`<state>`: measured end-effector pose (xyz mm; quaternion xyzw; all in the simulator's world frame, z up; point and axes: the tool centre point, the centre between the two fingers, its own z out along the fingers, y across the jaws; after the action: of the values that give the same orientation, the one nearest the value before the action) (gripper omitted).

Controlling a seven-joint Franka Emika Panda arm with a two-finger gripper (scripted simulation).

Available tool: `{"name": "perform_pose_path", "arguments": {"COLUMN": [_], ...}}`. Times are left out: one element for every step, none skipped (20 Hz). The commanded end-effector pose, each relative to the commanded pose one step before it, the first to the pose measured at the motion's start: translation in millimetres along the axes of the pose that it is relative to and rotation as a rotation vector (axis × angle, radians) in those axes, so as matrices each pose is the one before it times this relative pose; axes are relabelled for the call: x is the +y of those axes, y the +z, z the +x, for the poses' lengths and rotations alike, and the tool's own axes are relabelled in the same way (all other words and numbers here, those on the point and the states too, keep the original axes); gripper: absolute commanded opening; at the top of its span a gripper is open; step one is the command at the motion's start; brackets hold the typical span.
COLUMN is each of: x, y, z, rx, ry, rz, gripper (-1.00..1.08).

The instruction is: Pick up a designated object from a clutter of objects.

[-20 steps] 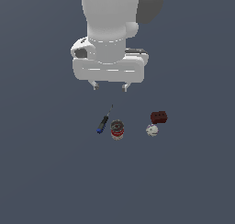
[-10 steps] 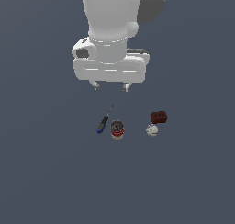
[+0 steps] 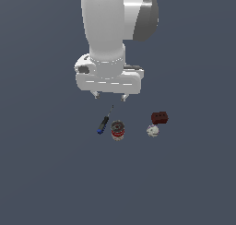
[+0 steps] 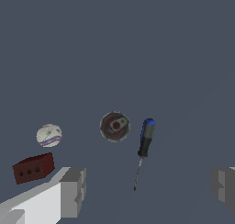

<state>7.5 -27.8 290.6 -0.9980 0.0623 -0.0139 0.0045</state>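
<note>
Approach step, no contact yet: nothing is gripped. In the exterior view, going near to far: the red-and-grey can sits closest to the camera, upright with its round face up; the whitish ball is near it on the exterior view's right, and the dark red block sits just behind the ball, touching or nearly so, I can't tell which. The target, the screwdriver with blue-and-black handle, lies flat on the counter just beside the can on the exterior view's left, apart from it, thin grey shaft pointing away toward the arm. Farther back, the pincer hangs above the shaft tip, fingers spread wide and empty; the wrist view confirms it, with 1 finger at either edge of frame and the screwdriver between them. Next move, as I judge it: shift a little toward the handle, descend straight, keep the fingers across the handle and clear of the can, then close. Risk: the handle is slim, so a shallow descent could miss it.
</note>
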Motion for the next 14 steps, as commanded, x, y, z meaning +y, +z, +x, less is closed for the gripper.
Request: {"name": "perform_pose_path", "arguments": {"x": [3.46,1.64,1.75,1.93,2.09,2.25,2.33,2.4,2.45,2.52,2.59,2.66,2.72,2.78], "y": [18.7,8.46,8.94,9.41,9.86,10.25,10.25,10.13,10.0,9.86,9.72,9.58,9.42,9.23], "z": [-2.17,-1.18,-1.43,-1.69,-1.99,-2.32,-2.57,-2.79,-3.01,-3.22,-3.43,-3.63,-3.84,-4.01], "rx": [-0.00264,-0.00095,-0.00099,-0.00105,-0.0011,-0.00114,-0.00114,-0.00113,-0.00111,-0.00109,-0.00107,-0.00106,-0.00103,-0.00101], "ry": [0.0148,0.00689,0.00733,0.00785,0.00835,0.00881,0.00894,0.009,0.00901,0.00907,0.00909,0.00914,0.00913,0.00912], "rz": [0.00119,0.00048,0.00043,0.00038,0.0003,0.00021,0.00009,-0.00003,-0.00015,-0.00027,-0.0004,-0.00052,-0.00065,-0.00078], "gripper": [1.0,1.0,1.0,1.0,1.0,1.0,1.0,1.0,1.0,1.0,1.0,1.0,1.0,1.0]}}
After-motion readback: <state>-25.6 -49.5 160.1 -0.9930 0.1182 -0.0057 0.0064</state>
